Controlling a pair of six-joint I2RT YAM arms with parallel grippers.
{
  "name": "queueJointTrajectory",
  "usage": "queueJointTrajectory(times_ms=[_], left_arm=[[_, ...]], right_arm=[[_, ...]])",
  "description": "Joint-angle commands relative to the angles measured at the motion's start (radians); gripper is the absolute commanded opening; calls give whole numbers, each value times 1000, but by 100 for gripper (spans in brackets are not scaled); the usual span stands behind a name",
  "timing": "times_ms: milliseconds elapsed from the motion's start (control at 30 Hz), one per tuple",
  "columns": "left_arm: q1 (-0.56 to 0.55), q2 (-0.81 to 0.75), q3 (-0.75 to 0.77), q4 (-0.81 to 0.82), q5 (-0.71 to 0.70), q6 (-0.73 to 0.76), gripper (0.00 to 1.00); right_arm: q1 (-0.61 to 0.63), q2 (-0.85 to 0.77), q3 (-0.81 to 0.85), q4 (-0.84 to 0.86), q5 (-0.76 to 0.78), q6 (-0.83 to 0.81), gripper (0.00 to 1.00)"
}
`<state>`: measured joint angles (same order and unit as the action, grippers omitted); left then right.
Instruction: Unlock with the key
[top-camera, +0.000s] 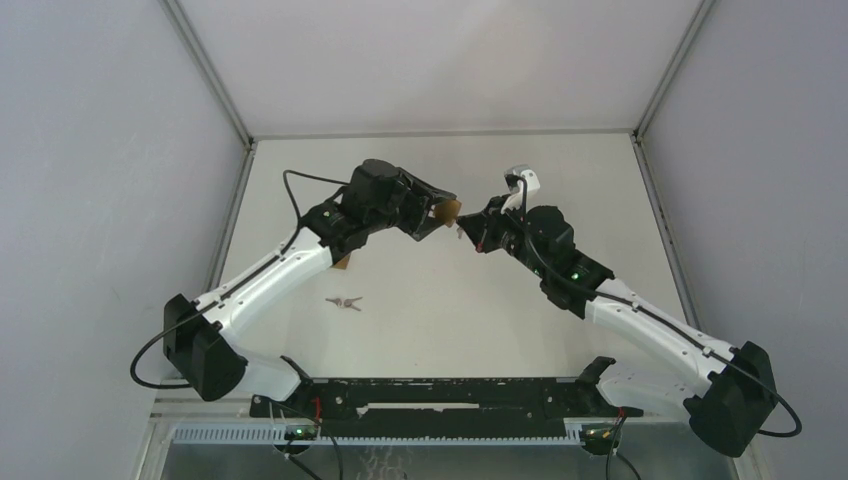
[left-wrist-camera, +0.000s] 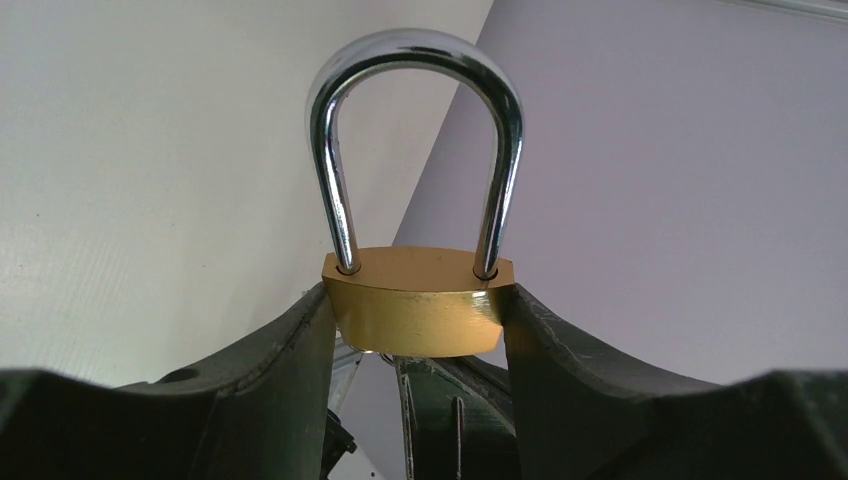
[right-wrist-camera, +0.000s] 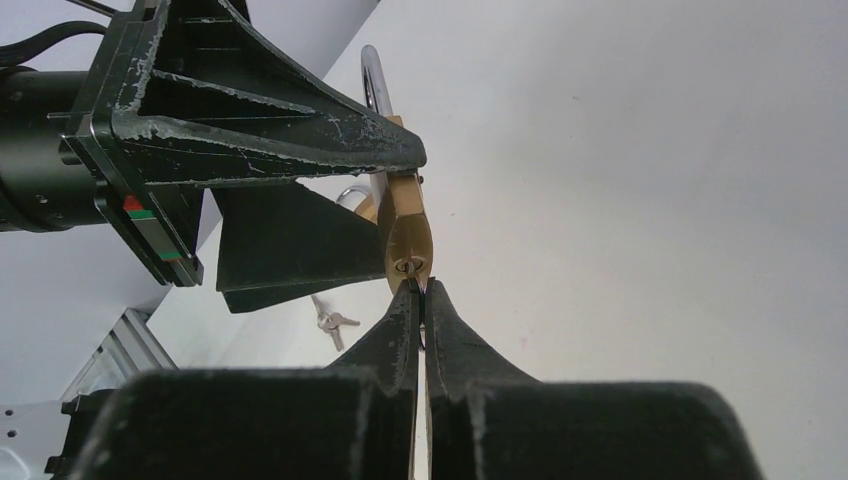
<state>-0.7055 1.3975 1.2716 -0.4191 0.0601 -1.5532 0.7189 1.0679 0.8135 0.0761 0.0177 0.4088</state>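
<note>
My left gripper (left-wrist-camera: 418, 300) is shut on a brass padlock (left-wrist-camera: 415, 315) and holds it in the air by the sides of its body. The steel shackle (left-wrist-camera: 420, 60) has both legs seated in the body. In the top view the padlock (top-camera: 450, 210) sits between the two grippers above the table's middle. My right gripper (right-wrist-camera: 421, 290) is shut on a thin key (right-wrist-camera: 412, 270), whose tip is at the keyhole on the padlock's underside (right-wrist-camera: 405, 235). Most of the key is hidden between the fingers. The left gripper's fingers (right-wrist-camera: 260, 110) reach in from the left of the padlock in the right wrist view.
A small bunch of spare keys (top-camera: 345, 302) lies on the white table left of centre; it also shows in the right wrist view (right-wrist-camera: 328, 322). Grey walls enclose the table on the left, the right and the back.
</note>
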Motion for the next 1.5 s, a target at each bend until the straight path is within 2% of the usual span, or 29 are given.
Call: queueJointTrajectory(times_ms=[0,467,767,1067,1467], left_arm=[[-60,-69,-16,94,128,5,0],[-98,-96,-26,99,109,53,0],[-146,-162,-142,157,65,108,0],[-152,-279,-286,170,12,129,0],[-152,-349,-357,228,7,178,0]], right_arm=[[-4,-13,64,89,-7,-11,0],[8,-69,64,27,-47,-8,0],[89,-81,62,-29,-18,-2,0],[162,-32,49,19,33,16,0],[206,14,57,83,37,39,0]])
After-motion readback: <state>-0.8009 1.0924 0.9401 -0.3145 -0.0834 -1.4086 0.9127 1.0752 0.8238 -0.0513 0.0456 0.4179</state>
